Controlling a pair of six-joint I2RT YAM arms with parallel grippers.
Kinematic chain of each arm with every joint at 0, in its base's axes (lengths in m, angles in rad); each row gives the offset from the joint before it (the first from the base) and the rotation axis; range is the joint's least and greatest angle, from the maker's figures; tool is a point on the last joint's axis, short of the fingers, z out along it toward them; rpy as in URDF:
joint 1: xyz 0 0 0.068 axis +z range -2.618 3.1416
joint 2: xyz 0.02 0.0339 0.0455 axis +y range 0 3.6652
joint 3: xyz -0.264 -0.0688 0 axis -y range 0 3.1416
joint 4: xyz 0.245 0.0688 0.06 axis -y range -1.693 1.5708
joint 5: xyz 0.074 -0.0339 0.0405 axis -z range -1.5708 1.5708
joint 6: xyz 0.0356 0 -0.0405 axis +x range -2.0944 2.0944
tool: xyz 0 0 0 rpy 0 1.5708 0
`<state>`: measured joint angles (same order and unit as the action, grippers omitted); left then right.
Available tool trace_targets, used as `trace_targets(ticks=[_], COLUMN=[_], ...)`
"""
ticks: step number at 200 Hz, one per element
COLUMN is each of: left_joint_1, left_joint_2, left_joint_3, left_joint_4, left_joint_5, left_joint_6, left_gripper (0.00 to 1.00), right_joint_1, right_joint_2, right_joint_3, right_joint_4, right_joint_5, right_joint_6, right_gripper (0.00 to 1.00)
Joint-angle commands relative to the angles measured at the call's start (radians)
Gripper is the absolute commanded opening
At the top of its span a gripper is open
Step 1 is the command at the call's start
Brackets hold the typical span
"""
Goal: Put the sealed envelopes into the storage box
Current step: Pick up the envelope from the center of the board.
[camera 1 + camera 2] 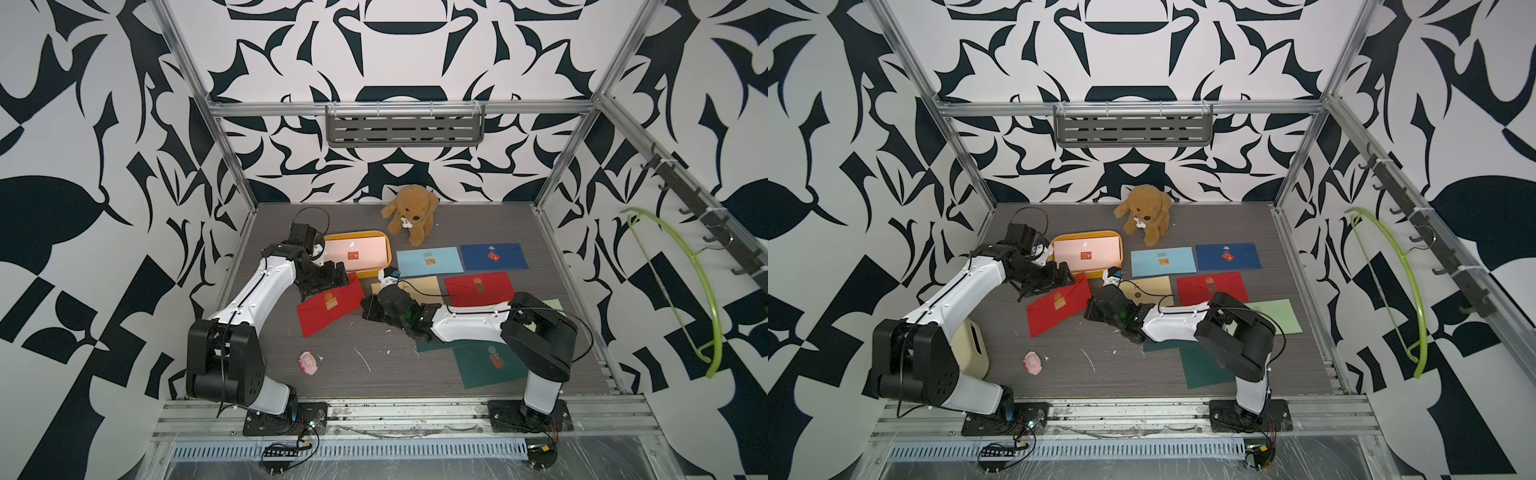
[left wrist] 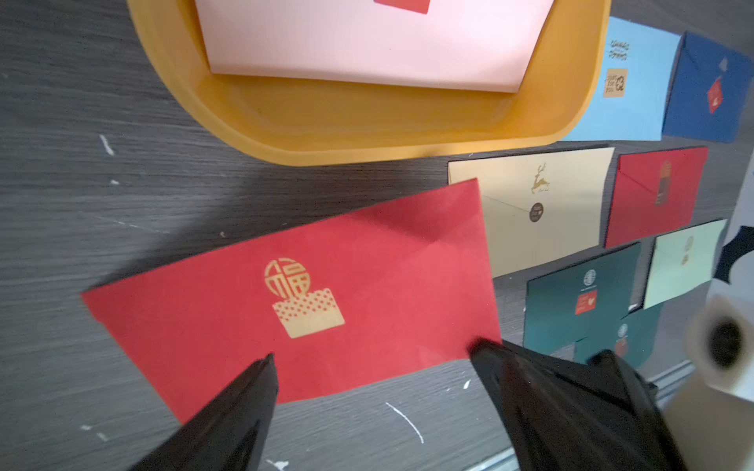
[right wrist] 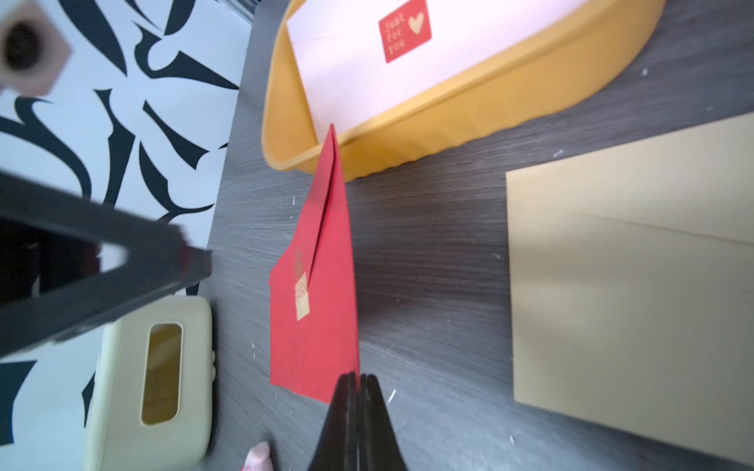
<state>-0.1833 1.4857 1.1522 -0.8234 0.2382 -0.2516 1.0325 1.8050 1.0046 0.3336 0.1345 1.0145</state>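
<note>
Toward the surface's (image 1: 353,374) left edge, the right pincer (image 3: 357,379) clamps a red envelope's (image 1: 330,305) edge, while the left pincer (image 2: 372,350) spreads wide over it.

I see a grey table (image 1: 374,386) carrying a yellow tub (image 2: 367,138) and a plush dog (image 1: 411,216). Flat on it lie a light blue envelope (image 1: 430,262), navy envelope (image 1: 493,257), cream envelope (image 2: 563,228), red envelope (image 1: 478,289), pale green envelope (image 1: 1277,316) and two overlapping dark green envelopes (image 1: 486,365). A second red envelope (image 2: 367,285) beside the tub is tipped up. A pink toy (image 1: 308,362) sits near the front, a cream box (image 1: 973,345) at the left.
</note>
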Motion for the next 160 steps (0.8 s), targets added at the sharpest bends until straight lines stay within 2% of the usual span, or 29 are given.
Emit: trace_targets(ticks=[1,18,41,59,66,85,118,141,160], left_joint_1=[0.000,0.001,0.005,0.007,0.008,0.008,0.021,0.025,0.024], left_joint_2=[-0.022,-0.037,-0.037,-0.051,-0.061,-0.103,-0.179,-0.193,-0.175], left_joint_3=[0.009,0.008,0.005,-0.032,-0.060,-0.161,-0.300,-0.338,-0.344], left_joint_4=[-0.013,0.041,0.077,0.141,0.184,0.327,0.472,0.542,0.552], left_joint_5=[-0.072,-0.058,0.004,0.094,0.126,0.228,0.428,0.571,0.614], left_joint_6=[0.104,0.134,0.235,0.296,0.313,0.362,0.473,0.483,0.493], left_gripper=[0.93,0.91,0.86,0.86,0.81,0.77,0.77,0.77,0.76], right_joint_1=[0.002,0.002,0.001,-0.017,-0.030,-0.067,-0.125,-0.161,-0.179], right_joint_2=[-0.084,-0.131,-0.185,-0.234,-0.250,-0.292,-0.344,-0.356,-0.357], right_joint_3=[0.012,0.052,0.115,0.111,0.107,0.112,0.137,0.151,0.167], right_joint_4=[-0.125,-0.251,-0.433,-0.468,-0.474,-0.504,-0.569,-0.587,-0.601], right_joint_5=[0.042,0.040,0.035,-0.010,-0.047,-0.142,-0.216,-0.271,-0.342], right_joint_6=[-0.082,-0.163,-0.279,-0.330,-0.346,-0.404,-0.457,-0.486,-0.522], right_gripper=[0.00,0.00,0.00,0.00,0.00,0.00,0.00,0.00,0.00])
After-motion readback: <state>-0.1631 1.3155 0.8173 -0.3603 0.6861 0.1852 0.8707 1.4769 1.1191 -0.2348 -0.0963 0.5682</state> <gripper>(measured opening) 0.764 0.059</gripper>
